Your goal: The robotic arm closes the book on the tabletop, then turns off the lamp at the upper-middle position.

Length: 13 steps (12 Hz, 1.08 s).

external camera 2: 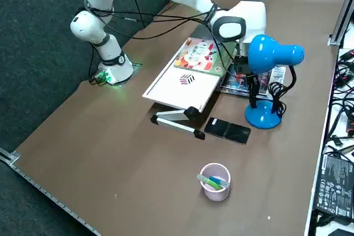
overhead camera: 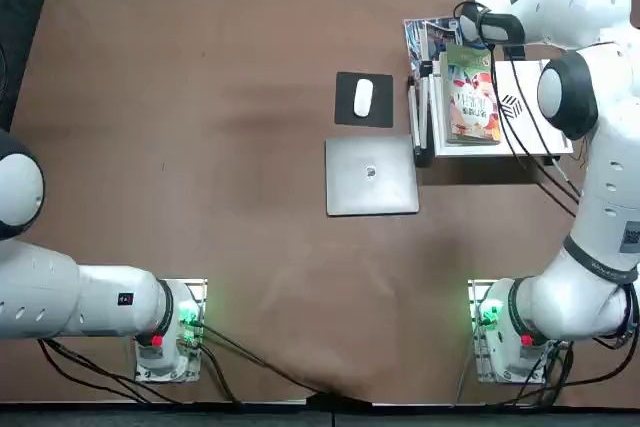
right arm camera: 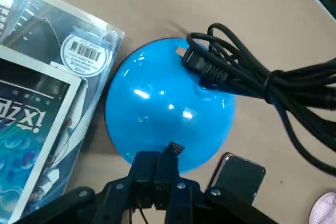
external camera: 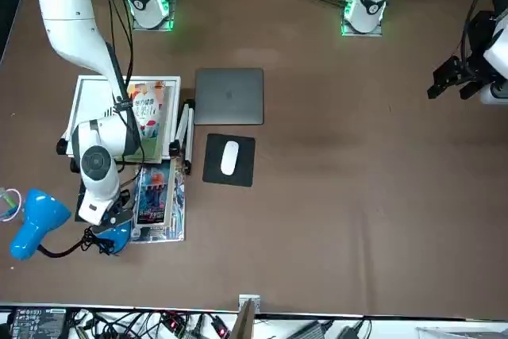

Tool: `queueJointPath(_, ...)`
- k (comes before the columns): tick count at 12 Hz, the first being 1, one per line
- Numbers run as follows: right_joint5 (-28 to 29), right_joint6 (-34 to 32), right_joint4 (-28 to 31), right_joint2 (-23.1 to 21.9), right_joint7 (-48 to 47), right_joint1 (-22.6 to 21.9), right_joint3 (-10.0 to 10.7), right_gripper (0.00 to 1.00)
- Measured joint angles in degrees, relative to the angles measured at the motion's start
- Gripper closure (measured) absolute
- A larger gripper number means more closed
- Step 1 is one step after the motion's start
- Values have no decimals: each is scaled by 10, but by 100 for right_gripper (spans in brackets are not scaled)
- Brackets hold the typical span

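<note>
wrist view: right tool [right arm camera: 172,149] over lamp base [right arm camera: 157,103] | side view: blue lamp head [external camera 2: 272,53]

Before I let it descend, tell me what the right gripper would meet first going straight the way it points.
Most likely the lamp's blue disc base: the right gripper points down at it in the wrist view. How much gap remains, or whether they already touch, I can't tell.
</note>
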<state>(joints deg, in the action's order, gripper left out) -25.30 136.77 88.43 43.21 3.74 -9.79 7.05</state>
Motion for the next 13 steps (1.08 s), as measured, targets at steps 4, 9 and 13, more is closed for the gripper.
queueJointPath(4, 0, 0, 2, 0, 0, 1, 0, 99)
queueJointPath(9, 0, 0, 6, 0, 0, 1, 0, 99)
queueJointPath(13, 0, 0, 7, 0, 0, 1, 0, 99)
